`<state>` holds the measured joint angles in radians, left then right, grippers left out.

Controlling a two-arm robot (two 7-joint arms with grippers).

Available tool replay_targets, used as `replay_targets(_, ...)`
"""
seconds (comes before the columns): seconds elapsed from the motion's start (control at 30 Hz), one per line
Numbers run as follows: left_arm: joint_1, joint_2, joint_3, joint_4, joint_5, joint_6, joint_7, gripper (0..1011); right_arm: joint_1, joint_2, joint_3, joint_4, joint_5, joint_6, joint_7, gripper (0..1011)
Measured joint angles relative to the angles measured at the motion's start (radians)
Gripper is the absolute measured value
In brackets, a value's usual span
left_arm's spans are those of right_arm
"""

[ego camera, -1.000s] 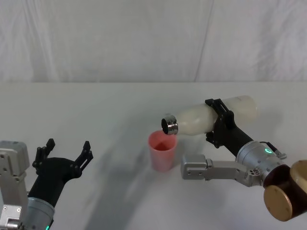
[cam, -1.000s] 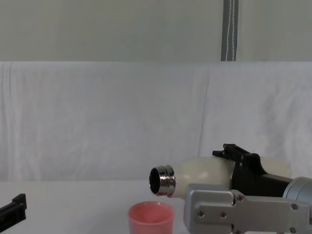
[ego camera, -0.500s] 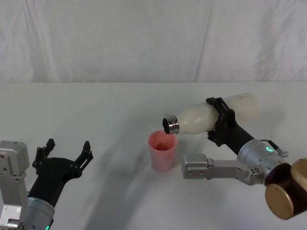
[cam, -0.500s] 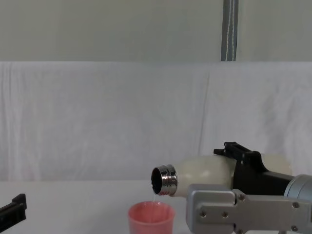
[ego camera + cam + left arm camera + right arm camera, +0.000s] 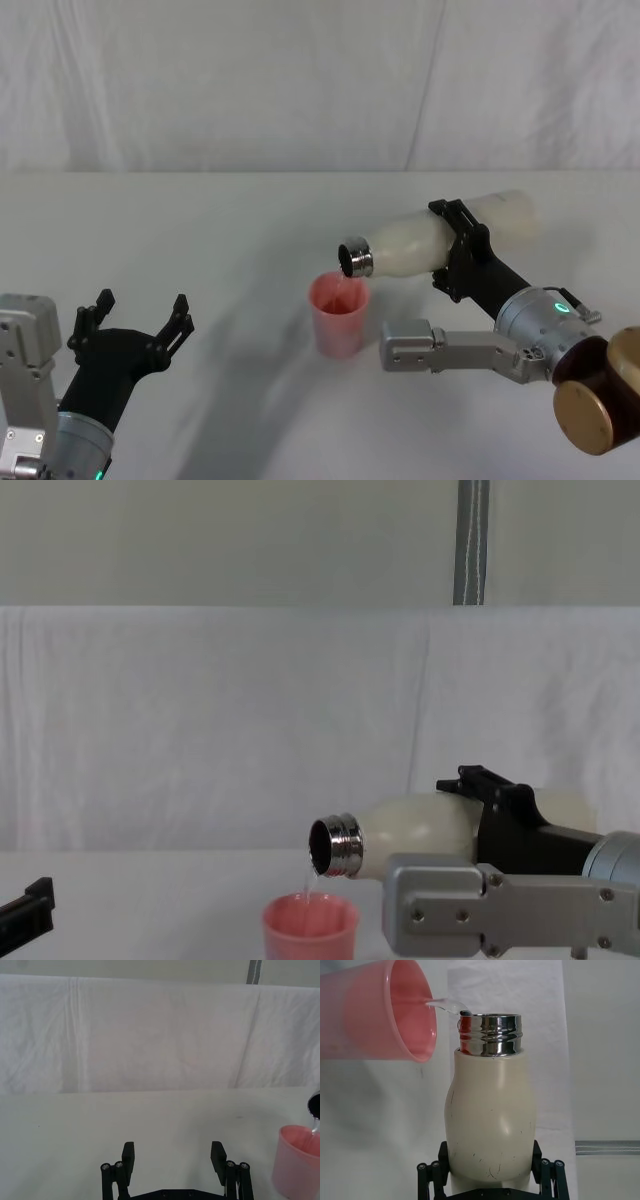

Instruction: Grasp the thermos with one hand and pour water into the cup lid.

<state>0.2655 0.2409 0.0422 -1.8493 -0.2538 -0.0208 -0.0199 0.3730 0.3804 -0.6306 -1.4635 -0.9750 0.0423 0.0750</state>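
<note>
The cream-white thermos [image 5: 415, 246] [image 5: 420, 823] [image 5: 490, 1120] lies tilted nearly level in the air, with my right gripper [image 5: 458, 250] [image 5: 495, 815] shut around its body. Its steel neck [image 5: 355, 258] [image 5: 335, 845] hangs just above the rim of the pink cup lid [image 5: 338, 315] [image 5: 310, 928] [image 5: 297, 1160] [image 5: 380, 1015], which stands upright on the table. A thin stream of water [image 5: 445, 1006] [image 5: 311, 882] runs from the neck into the cup. My left gripper [image 5: 135, 320] [image 5: 173, 1157] rests open at the near left, well away from the cup.
A white cloth covers the table [image 5: 200, 230] and hangs as a backdrop [image 5: 300, 80]. A grey vertical pole [image 5: 471, 542] stands behind the backdrop. Bare tabletop lies between my left gripper and the cup.
The thermos has tipped its neck further down over the cup, and water now flows into the cup. My left gripper has not moved.
</note>
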Motion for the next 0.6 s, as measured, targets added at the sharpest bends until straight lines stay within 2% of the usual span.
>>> replay_targets(0.6,0.000,0.000,0.000,0.000,0.000,0.000,0.000,1001,0.005,0.005,-0.004,-0.003,0.000,-0.003,0.002,951)
